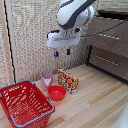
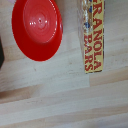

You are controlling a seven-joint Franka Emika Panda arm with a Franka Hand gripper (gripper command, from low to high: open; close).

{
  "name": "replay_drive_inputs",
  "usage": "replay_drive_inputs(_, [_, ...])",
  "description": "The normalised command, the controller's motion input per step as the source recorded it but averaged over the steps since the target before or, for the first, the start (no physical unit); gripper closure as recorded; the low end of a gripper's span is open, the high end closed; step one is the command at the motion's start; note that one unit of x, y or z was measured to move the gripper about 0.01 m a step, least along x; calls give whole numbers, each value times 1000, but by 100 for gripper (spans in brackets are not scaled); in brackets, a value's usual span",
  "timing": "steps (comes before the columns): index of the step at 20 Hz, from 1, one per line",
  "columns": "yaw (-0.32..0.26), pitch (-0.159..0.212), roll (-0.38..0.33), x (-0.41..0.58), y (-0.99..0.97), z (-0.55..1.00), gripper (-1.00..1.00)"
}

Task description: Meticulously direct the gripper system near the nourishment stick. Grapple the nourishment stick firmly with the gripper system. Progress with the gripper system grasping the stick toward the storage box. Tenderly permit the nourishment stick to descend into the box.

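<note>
End effector (image 1: 62, 52) hangs from the bent white arm (image 1: 74, 14), fingers pointing down, parted and empty, well above the upright granola bar box (image 1: 67, 80).

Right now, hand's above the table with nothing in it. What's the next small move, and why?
Probably lower the hand straight down toward the granola bar packet. In the exterior view the hand hangs well above it, holding nothing, and the packet stands beside the red bowl, so keep to the packet's side. The red basket comes later.
</note>
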Motion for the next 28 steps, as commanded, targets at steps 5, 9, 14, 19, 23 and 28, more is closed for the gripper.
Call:
replay_drive_inputs(5, [-22,4,6,-23,-465,-224,-100])
replay_drive_inputs(9, [-28,0,13,-27,-524,-277,-100])
replay_drive_inputs(14, [-11,0,-4,-9,-242,-291,-100])
replay_drive_inputs(19, [21,0,-50,4,87,-329,-100])
replay_drive_inputs(23, [106,-3,-87,109,74,-388,-100])
replay_drive_inputs(28, [135,2,-91,70,0,-439,-100])
